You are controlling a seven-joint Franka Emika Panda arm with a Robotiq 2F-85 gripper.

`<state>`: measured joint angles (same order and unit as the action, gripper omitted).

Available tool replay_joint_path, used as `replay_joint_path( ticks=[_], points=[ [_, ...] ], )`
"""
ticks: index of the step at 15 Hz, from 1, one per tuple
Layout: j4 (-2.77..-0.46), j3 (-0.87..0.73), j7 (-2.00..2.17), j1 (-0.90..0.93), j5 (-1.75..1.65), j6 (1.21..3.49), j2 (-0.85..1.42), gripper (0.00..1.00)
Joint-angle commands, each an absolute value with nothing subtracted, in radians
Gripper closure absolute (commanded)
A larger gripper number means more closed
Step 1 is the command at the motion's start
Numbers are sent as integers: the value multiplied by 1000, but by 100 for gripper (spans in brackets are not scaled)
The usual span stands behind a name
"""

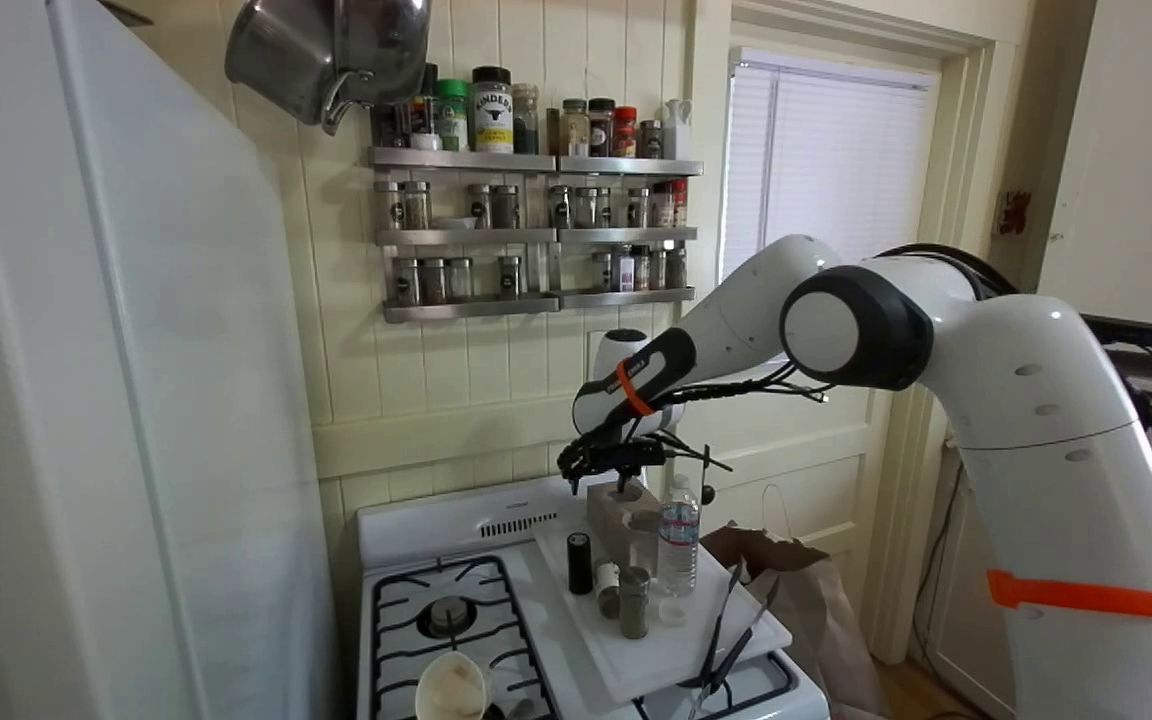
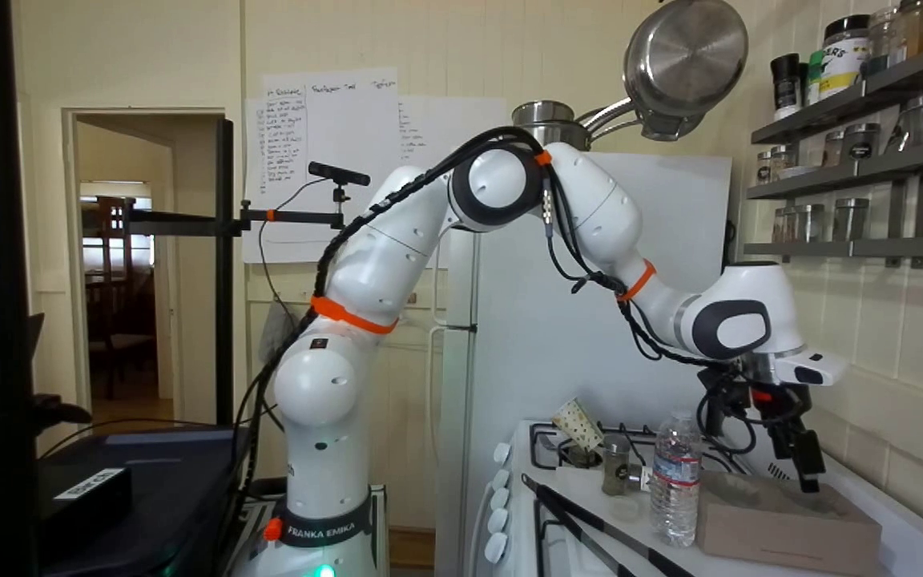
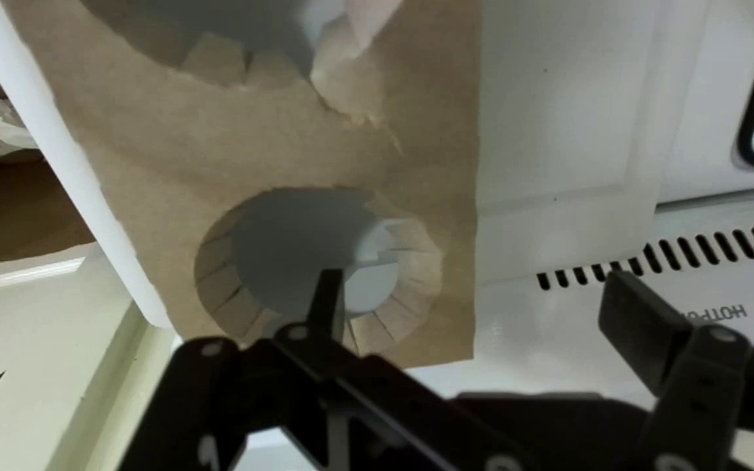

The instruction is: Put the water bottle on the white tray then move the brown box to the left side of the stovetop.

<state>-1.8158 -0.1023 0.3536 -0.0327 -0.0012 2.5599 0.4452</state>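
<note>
Straddling an edge of the cardboard box (image 3: 279, 144), your jaws gape, likely to pinch through one hole (image 3: 298, 245).

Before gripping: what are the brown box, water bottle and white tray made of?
Brown box: likely cardboard, matte, torn and slit around its holes. Water bottle: apparently clear, glossy plastic, with ribbed transparent walls. White tray: perhaps plastic, smooth and evenly white.
</note>
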Motion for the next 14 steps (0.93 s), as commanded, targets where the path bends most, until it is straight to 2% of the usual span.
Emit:
replay_joint_path(
  ticks=[1,2,4,6,8,13,14],
  points=[
    [-1731,-108,346,-26,15,2553,520,2],
    [-1719,-105,344,-25,19,2536,532,13],
    [-1711,-104,344,-23,18,2517,544,22],
    [-1706,-107,341,-21,14,2504,553,47],
    [-1700,-121,347,-14,-3,2487,552,64],
    [-1687,-173,352,-6,-66,2411,495,100],
    [-1684,-177,343,-9,-76,2397,478,100]
  ],
)
